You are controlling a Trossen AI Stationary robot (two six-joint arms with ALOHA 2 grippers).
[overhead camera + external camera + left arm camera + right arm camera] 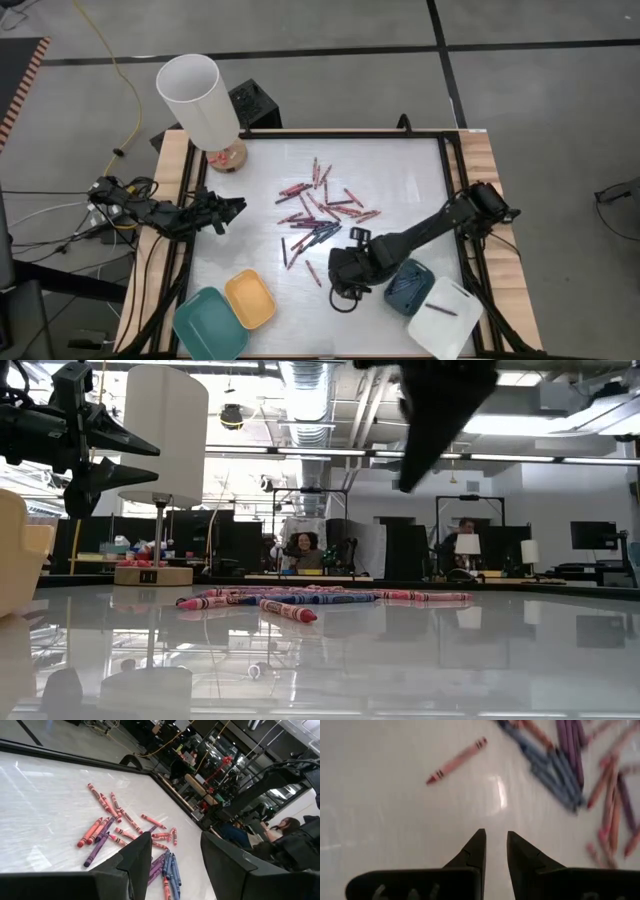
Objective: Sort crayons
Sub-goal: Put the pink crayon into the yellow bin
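Crayons lie loose on the table, and both grippers are empty.

The right gripper (495,851) hangs above bare table with its fingers a little apart, holding nothing — the pile of crayons (565,770) lies ahead of the fingertips and to one side, and one pink crayon (456,761) lies alone ahead on the other side. The left gripper (172,855) waits at the table's left edge, fingers open and empty — the crayons are spread ahead of its tips, not touching them.
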